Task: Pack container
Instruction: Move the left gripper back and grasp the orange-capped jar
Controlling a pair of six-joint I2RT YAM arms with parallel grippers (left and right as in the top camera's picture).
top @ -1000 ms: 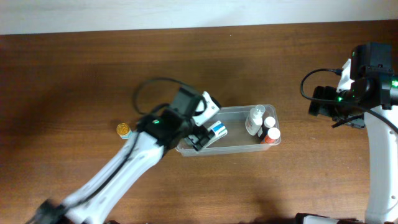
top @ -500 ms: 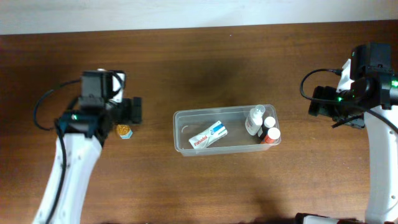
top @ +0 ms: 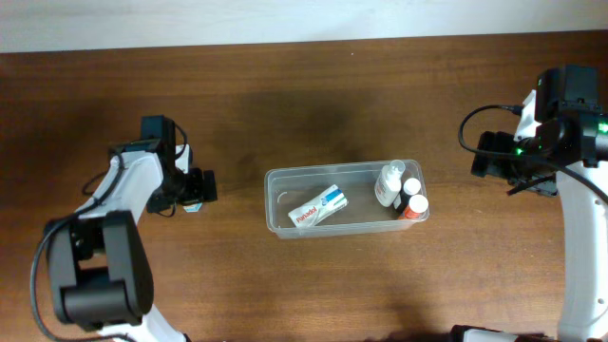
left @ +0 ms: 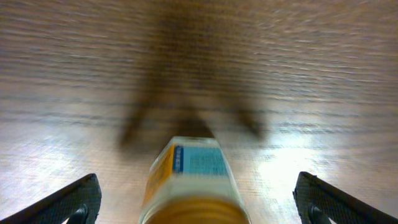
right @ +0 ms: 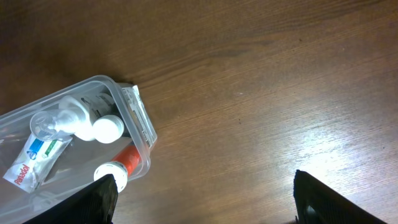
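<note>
Container sits mid-tabletop, now holding the tube that the left pincer carried a second ago. That pincer has swung to 9 o'clock and hangs spread astride the yellow-capped bottle, likely the next item; right pincer idles spread at 3 o'clock

Seemingly a robotics lab: cabled arms flank a wooden table.

a dark brown wood-grain table with a pale strip along its far edge
</note>
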